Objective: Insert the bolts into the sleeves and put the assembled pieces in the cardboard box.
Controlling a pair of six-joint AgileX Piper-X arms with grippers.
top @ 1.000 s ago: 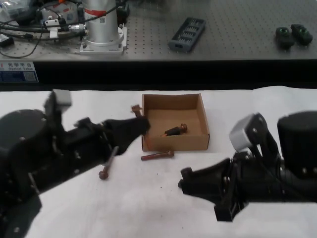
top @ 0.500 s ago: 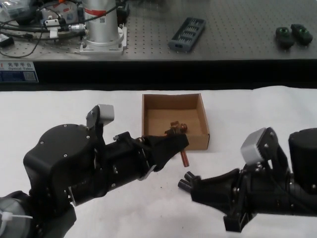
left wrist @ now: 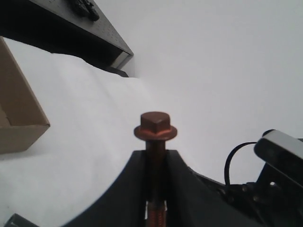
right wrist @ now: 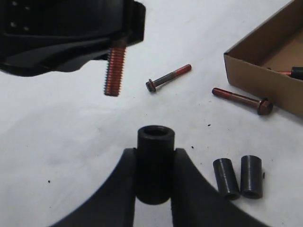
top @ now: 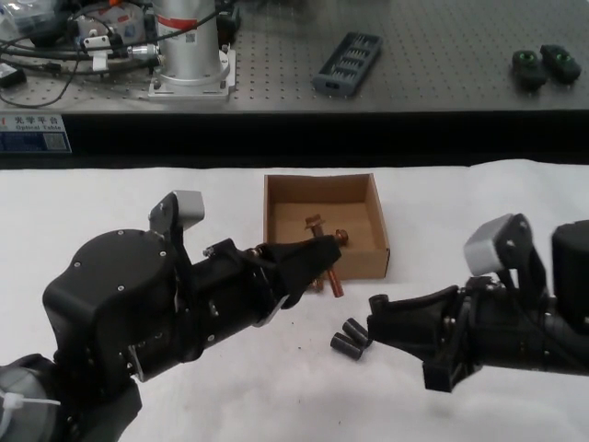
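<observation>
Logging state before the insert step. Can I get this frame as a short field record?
left gripper: shut on bolt
right gripper: shut on sleeve, bore open
insertion: not yet; bolt tip apart from sleeve
loose sleeves: two, side by side on cloth
loose bolts: two, on cloth outside cardboard box

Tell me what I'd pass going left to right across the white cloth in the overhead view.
Left end effector gripping a bolt → two loose sleeves on the cloth → right end effector gripping a sleeve.
</observation>
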